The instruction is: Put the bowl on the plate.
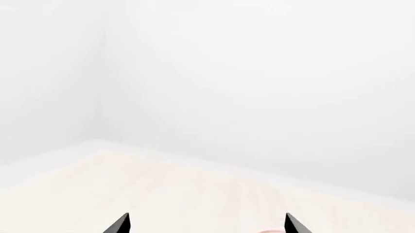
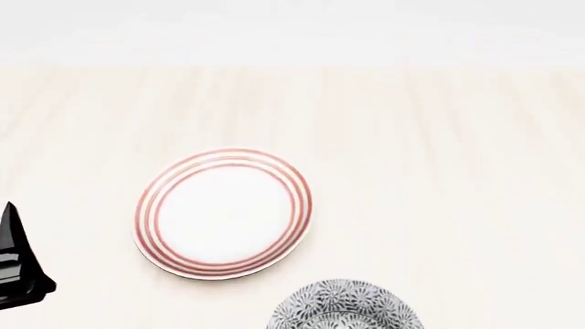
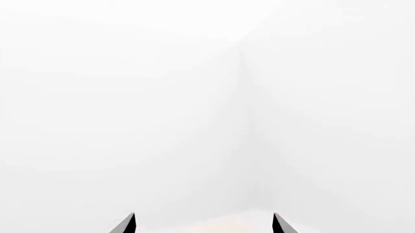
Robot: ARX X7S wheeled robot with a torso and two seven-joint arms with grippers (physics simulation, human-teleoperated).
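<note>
The bowl (image 2: 344, 306) is cut off by the head view's near edge, so only its far part shows. The left gripper (image 2: 16, 264) is cropped at that view's left edge. In both wrist views only the fingertips (image 1: 120, 224) (image 3: 127, 224) show, everything behind them out of frame.

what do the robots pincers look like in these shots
Little shows. In each wrist view, the left pincer and right pincer appear only as two dark, pointed, wedge-shaped fingertips. The head view shows one glossy black tapered piece at its left edge. No cables or markings are visible.
</note>
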